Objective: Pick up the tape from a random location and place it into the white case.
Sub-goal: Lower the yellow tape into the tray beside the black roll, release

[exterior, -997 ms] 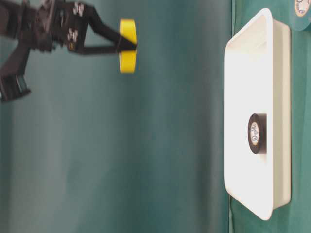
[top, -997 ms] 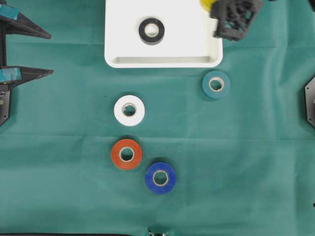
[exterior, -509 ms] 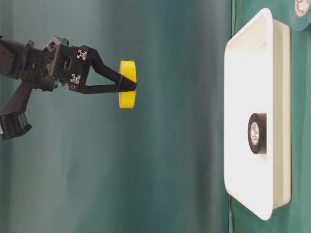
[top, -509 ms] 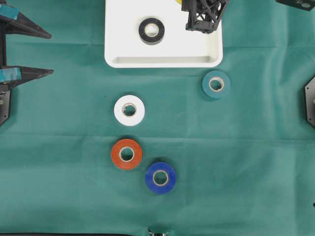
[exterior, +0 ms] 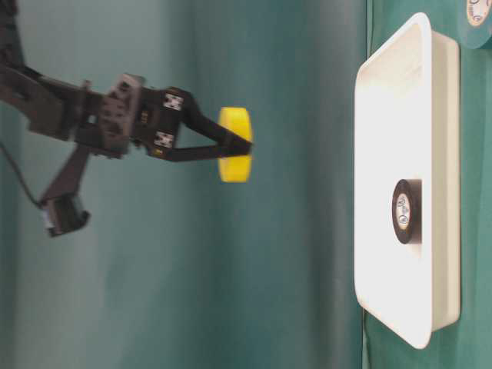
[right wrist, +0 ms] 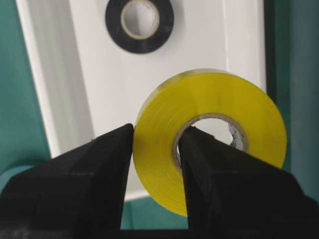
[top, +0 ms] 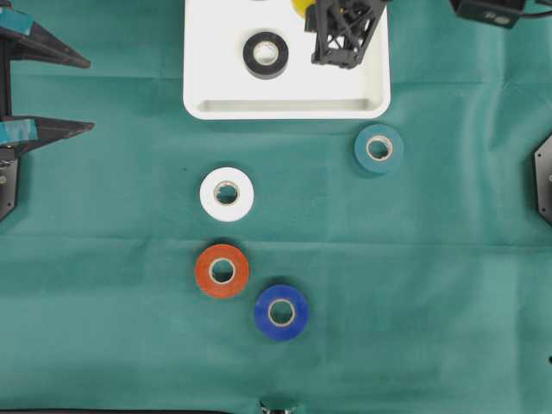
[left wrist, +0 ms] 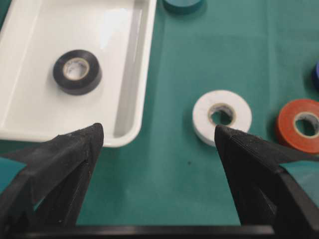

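Observation:
My right gripper [top: 307, 10] is shut on a yellow tape roll [exterior: 234, 144], one finger through its hole and one outside, as the right wrist view shows [right wrist: 158, 128]. The roll [right wrist: 249, 119] hangs flat in the air, well above the right half of the white case [top: 285, 108]. A black tape roll [top: 266, 54] lies flat inside the case [exterior: 407, 46]. My left gripper [top: 90, 95] rests at the left edge of the table, open and empty [left wrist: 158, 128], apart from all the rolls.
Loose on the green cloth are a white roll [top: 227, 193], an orange roll [top: 222, 270], a blue roll [top: 281, 311] and a teal roll [top: 379, 148] just below the case's right corner.
My right gripper has carried the yellow roll leftward from over the case's right end to nearer its middle, and it has come lower. The left gripper has not moved.

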Available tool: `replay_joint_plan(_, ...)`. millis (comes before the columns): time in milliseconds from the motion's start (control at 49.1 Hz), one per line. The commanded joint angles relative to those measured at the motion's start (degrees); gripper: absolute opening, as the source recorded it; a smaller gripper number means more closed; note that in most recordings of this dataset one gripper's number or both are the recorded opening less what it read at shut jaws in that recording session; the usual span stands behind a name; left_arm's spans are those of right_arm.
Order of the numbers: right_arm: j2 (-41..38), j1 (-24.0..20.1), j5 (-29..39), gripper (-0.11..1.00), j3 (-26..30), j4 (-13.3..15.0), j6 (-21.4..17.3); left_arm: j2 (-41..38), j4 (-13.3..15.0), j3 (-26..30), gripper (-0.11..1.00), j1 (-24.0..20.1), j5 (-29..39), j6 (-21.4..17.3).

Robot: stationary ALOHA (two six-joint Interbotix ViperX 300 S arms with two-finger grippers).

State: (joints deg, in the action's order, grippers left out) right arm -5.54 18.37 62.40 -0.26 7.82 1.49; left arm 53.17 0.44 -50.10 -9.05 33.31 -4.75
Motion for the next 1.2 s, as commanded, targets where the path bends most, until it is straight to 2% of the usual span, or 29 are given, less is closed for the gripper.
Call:
replay_joint_plan(0, -0.09, 0.88, -2.81, 0.32, -1.05, 0.0, 0.0, -0.26, 0.0, 0.7, 0.98, -0.18, -0.44, 0.09)
replay_joint_plan(122, -1.93, 1.93, -6.33, 0.32, -4.31, -0.09, -0.18, -0.35, 0.0, 0.7, 0.98, -0.18, -0.44, 0.09)
replay_joint_plan(346, -5.1, 3.52, -16.35, 0.32, -10.72, -2.46, -0.18, -0.35, 0.0, 0.7, 0.98, -0.18, -0.35, 0.09)
replay_joint_plan(570, -7.21, 3.96, -22.94, 0.32, -15.38, -2.99, -0.18, -0.35, 0.0, 0.7, 0.98, -0.18, -0.44, 0.09)
replay_joint_plan(1180, -9.67, 4.39, -26.54, 0.32, -17.49, -3.16, -0.26, -0.7, 0.0, 0.7, 0.98, -0.18, -0.62, 0.09)
